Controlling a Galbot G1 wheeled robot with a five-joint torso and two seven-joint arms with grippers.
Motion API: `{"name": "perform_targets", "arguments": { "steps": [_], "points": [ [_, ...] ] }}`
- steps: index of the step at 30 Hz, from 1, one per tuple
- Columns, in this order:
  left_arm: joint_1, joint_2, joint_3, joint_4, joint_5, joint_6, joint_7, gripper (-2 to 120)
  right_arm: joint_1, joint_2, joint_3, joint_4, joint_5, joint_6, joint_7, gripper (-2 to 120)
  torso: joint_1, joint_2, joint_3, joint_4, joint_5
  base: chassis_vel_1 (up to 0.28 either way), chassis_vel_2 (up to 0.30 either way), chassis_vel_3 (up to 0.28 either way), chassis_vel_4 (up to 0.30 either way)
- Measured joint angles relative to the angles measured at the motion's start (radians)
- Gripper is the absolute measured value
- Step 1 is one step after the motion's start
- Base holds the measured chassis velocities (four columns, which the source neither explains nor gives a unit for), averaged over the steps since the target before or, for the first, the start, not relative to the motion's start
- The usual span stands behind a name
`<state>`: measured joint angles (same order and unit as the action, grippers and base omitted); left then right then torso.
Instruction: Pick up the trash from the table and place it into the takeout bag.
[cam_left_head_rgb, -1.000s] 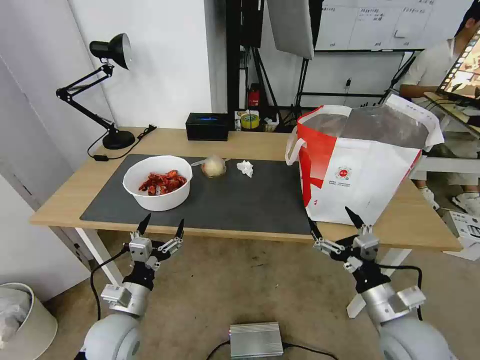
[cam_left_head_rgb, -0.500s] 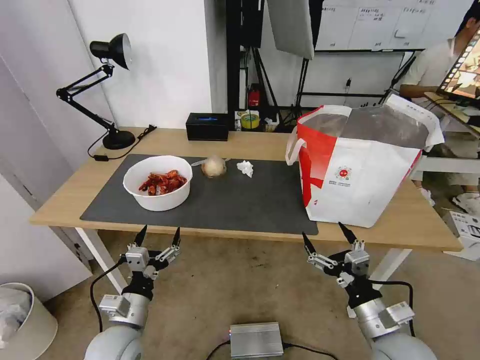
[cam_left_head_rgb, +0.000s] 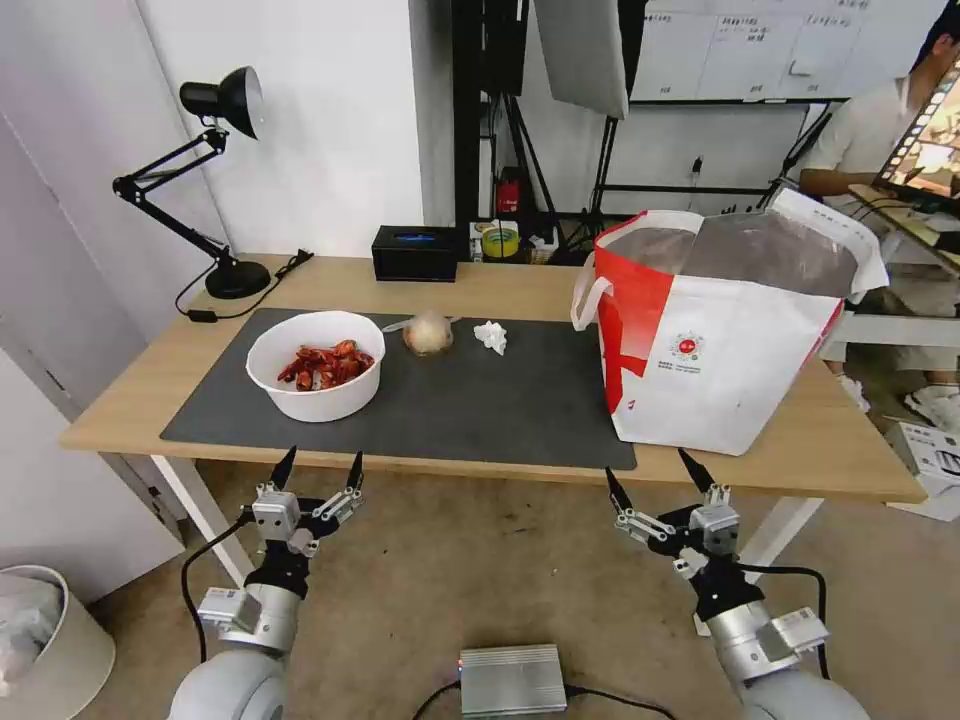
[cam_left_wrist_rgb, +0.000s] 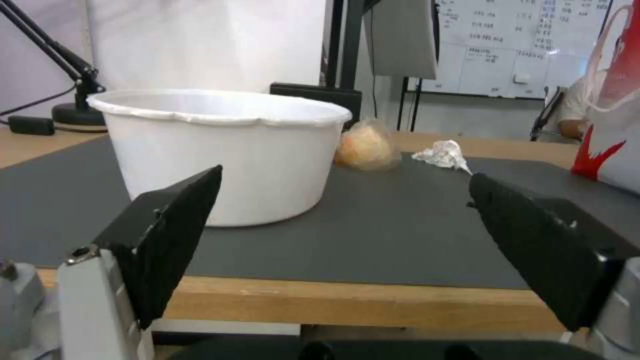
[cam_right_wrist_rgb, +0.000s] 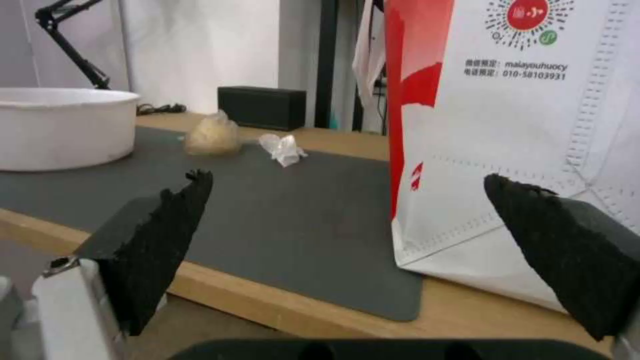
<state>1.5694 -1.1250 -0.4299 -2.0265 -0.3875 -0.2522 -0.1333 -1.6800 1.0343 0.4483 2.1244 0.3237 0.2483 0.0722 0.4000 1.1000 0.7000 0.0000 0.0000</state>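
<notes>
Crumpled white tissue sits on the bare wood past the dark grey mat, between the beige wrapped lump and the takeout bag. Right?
Not quite. The crumpled white tissue lies on the dark grey rectangular mat, not on bare wood. It is between the beige plastic-wrapped lump and the boxy white-and-red takeout bag. The head view shows it.

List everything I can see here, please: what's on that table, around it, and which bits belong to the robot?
Table: one, light wood, white legs.
Mat: one, dark grey, on the table.
Bowl: one, white, red shells inside, mat's left part.
Wrapped lump: one, beige, behind the bowl's right side.
Tissue: one, white, crumpled, right of the lump.
Takeout bag: one, white and red, foil-lined, table's right end.
Black box: one, table's back edge.
Desk lamp: one, black, back left.
Bin: one, white, floor at left.
Left gripper: open, below the table's front edge.
Right gripper: open, below the bag.
</notes>
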Motion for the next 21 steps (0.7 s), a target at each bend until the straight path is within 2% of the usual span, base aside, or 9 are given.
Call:
{"name": "perform_targets", "arguments": {
  "steps": [12,16,21],
  "points": [
    [-0.003,0.0,0.001,0.003,0.0,-0.002,0.008,100,0.041,-0.016,-0.031,-0.006,0.022,-0.02,-0.002,100,0.0,0.0,0.0,0.0,0.0,0.0,0.0,0.0,0.0],
    [-0.011,0.006,0.003,0.0,-0.004,-0.001,0.008,100,0.099,-0.029,-0.092,0.005,0.079,-0.068,-0.002,100,0.0,0.0,0.0,-0.0001,0.0,0.0,0.0,0.0,0.0],
    [-0.021,0.015,0.012,-0.003,-0.009,0.004,0.009,100,0.241,-0.055,-0.163,0.006,0.169,-0.151,0.001,100,0.0,0.0,0.0,-0.0001,0.0,0.0,0.0,0.0,0.0]
  ]
}}
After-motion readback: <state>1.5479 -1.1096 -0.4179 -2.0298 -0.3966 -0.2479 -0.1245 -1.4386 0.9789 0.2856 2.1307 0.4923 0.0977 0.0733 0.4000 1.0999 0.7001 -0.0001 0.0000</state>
